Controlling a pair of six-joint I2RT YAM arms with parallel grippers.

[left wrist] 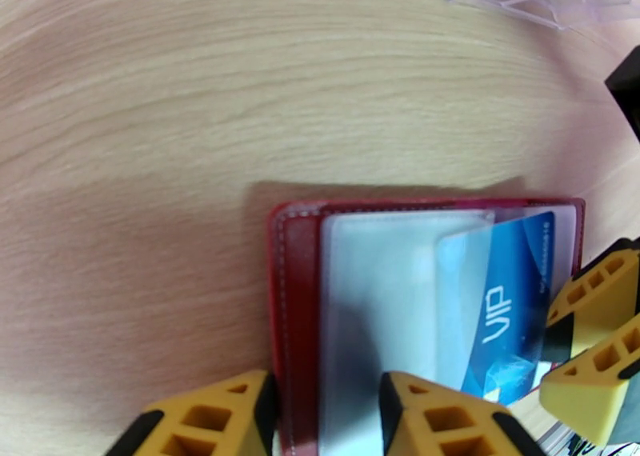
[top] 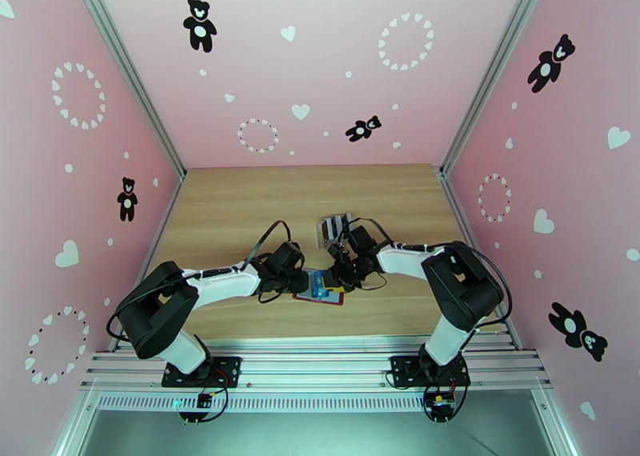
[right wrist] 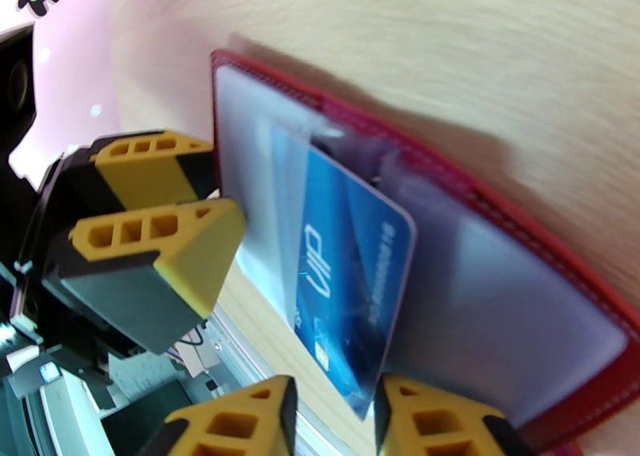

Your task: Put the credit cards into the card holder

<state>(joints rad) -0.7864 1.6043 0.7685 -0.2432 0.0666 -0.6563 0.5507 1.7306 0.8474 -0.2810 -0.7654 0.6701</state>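
The dark-red, leather-like folding card holder [left wrist: 292, 306] lies open and flat on the pale wooden desk [left wrist: 240, 90], its clear inner sleeves facing up for loading. A blue plastic credit card [right wrist: 352, 290] sits slanted near the holder's middle, one end tucked under a sleeve and the other sticking out, probably only part-way home. The right gripper [right wrist: 336, 398] has its jaws parted either side of that protruding end, released rather than pinching. The left gripper [left wrist: 324, 398] straddles the holder's stitched edge, seemingly to steady it; whether its jaws clamp I cannot tell. White letters on the card read "VIP"; its edge digits are too blurred.
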